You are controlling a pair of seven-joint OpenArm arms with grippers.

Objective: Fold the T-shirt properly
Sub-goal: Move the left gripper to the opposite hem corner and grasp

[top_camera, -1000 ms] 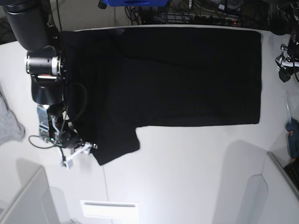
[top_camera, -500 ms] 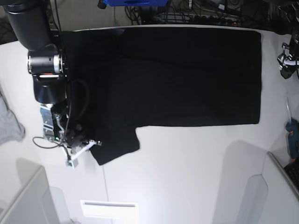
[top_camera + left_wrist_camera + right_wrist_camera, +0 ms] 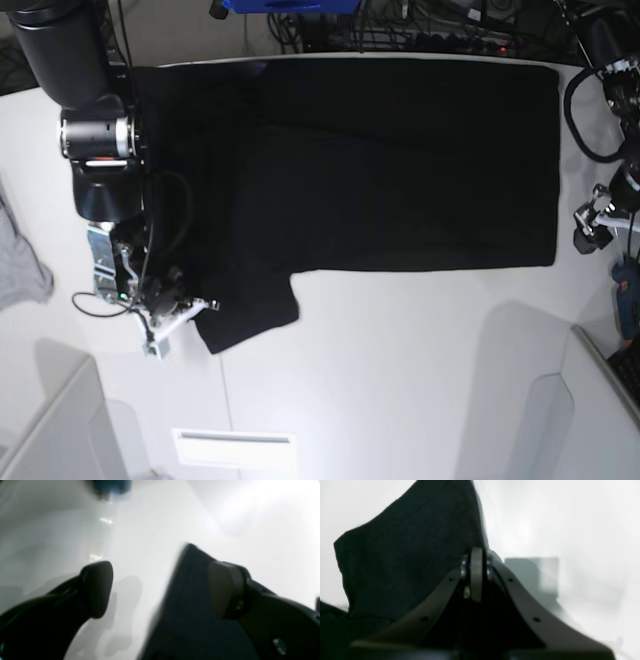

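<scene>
The black T-shirt point(image 3: 400, 160) lies spread flat on the white table, plain side up, with one sleeve pointing toward the front left. My right gripper point(image 3: 187, 312) is on the shirt's left edge, at the base of that sleeve. In the right wrist view the right gripper point(image 3: 476, 572) has its jaws together on the edge of the T-shirt point(image 3: 407, 555). My left gripper point(image 3: 590, 225) is just beside the shirt's right edge, near its front corner. In the left wrist view the left gripper point(image 3: 160, 587) is open, with the T-shirt point(image 3: 190, 600) corner between the jaws and one finger over the cloth.
A light grey cloth point(image 3: 20, 265) hangs over the table's left edge. A blue tool point(image 3: 628, 290) lies at the right edge, blurred in the left wrist view point(image 3: 110, 486). Cables point(image 3: 400, 25) run along the back. Raised white panels point(image 3: 50, 430) stand at the front corners.
My left arm has come down from the far right to the shirt's right front corner. My right gripper has edged right onto the shirt's edge at the base of the sleeve.
</scene>
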